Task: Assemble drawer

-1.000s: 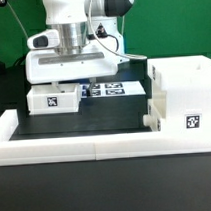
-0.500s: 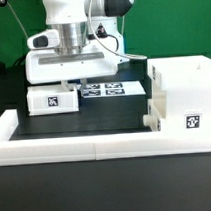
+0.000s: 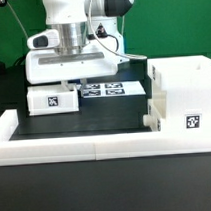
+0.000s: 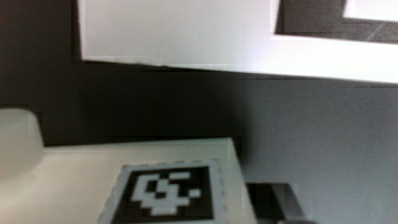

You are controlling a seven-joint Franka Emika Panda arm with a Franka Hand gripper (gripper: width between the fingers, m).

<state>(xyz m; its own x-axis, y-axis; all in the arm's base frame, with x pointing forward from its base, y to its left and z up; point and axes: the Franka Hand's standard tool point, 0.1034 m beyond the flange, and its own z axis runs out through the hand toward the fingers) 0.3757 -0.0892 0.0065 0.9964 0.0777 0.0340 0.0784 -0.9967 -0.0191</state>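
A small white tray [image 3: 51, 99] with a black-and-white tag on its front stands on the black table at the exterior view's left. My gripper [image 3: 75, 87] is low, right behind and over the tray's right end, one fingertip inside the tray, the other just outside its right wall. In the wrist view the tray's tagged face [image 4: 169, 190] fills the foreground, and one dark finger [image 4: 276, 202] shows close beside its edge; the other finger is hidden. The tall white housing [image 3: 183, 94], with a tag on its front, stands at the exterior view's right. A second tray cannot be told apart.
The marker board [image 3: 111, 90] lies flat just to the right of the tray, between it and the housing. A low white border wall [image 3: 76, 147] runs along the front and left of the table. A small white block [image 3: 150, 120] juts from the housing's lower left.
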